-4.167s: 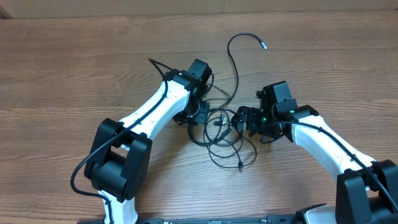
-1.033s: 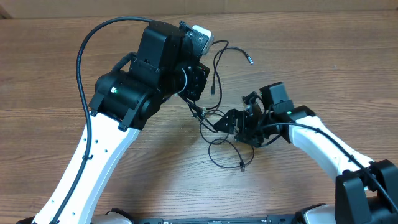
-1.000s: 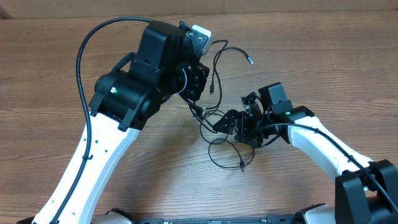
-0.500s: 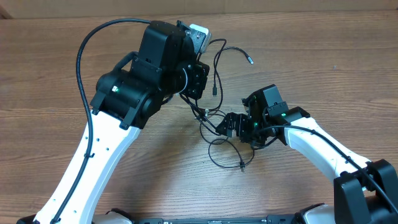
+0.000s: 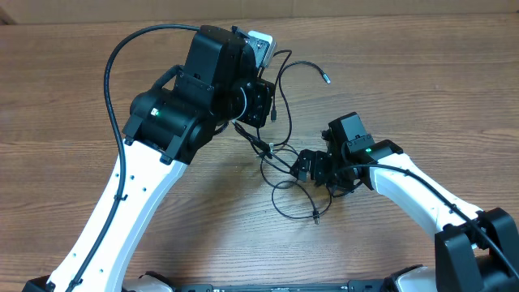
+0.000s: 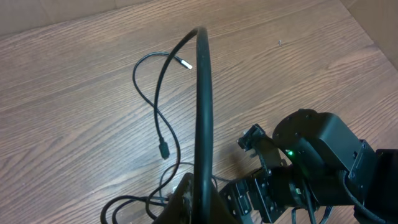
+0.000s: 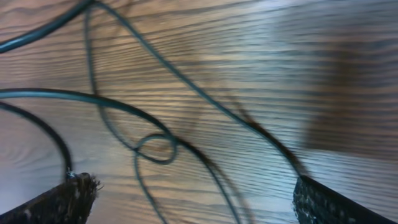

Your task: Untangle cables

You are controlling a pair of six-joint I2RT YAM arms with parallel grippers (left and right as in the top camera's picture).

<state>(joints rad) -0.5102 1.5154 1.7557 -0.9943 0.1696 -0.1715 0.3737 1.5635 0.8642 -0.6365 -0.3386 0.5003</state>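
Looping and crossing over one another, the cables (image 5: 280,174) sit around the middle of the wooden table (image 5: 422,73), well in from every edge, with most of the tangle resting flat on the wood between the two arms. One strand arcs toward the far edge and ends in a small metallic plug (image 5: 325,79), a second plug (image 5: 276,116) hangs off a short run just beside it, and a third plug (image 5: 314,217) lies on the side of the tangle toward the near edge, at the end of a wide loop. From the tangle a strand runs up at a slant to the left gripper (image 5: 247,122), which hangs above the table with its jaws pressed together on that strand; in the left wrist view the pinched cable (image 6: 202,112) rises close to the lens, bends over and drops to the dark plug (image 6: 185,62). The right gripper (image 5: 312,166) sits low on the right side of the tangle, touching or nearly touching the wood, its jaws spread wide. In the right wrist view its two fingers (image 7: 56,202) stand far apart at the bottom corners, and several thin strands, one curled into a small loop (image 7: 155,146), cross the wood between them without being clamped.
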